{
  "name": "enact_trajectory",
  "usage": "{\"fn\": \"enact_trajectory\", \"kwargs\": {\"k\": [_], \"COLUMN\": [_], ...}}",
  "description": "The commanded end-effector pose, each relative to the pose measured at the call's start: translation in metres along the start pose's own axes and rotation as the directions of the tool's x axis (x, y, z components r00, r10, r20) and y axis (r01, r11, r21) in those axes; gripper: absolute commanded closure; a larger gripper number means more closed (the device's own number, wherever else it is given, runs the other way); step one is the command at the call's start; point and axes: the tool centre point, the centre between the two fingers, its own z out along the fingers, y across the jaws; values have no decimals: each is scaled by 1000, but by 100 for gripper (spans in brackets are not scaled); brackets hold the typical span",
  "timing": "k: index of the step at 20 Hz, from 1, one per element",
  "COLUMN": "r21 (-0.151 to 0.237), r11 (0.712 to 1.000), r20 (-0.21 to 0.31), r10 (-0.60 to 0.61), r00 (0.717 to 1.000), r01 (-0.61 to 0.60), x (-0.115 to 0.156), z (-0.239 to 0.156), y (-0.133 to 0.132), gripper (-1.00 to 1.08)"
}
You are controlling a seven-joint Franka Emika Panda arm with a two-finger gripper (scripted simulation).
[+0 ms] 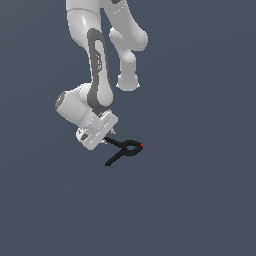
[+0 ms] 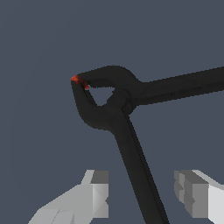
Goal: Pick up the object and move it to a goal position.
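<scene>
one small black spring clamp with two thin splayed handles, a looped middle and a red-orange tip lies on the plain dark grey surface, one handle running between the spread white fingers of the white hand, neither pad touching it.

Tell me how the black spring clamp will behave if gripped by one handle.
The clamp looks rigid and probably light: thin bars. Gripped by one handle between the open claw pads, it may pivot, since its looped head sits far off the grip.
</scene>
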Motion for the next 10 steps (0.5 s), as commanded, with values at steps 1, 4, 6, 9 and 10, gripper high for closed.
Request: {"fn": "enact_trajectory", "kwargs": {"k": [1,4,6,9,10], "r21": [12,22,27,31,31], "r11": [999,997,994,989,987], "r20": [-25,-57,-79,-112,-124], "r10": [-34,-74,-100,-139,-152], "r00": [999,996,992,984,981], "r01": [35,75,103,144,157], "x": [-4,-9,-12,-17,-18], "z": [1,3,4,5,5], "y": [1,2,3,4,5], "gripper": [-20,-20,-20,-20,-20]}}
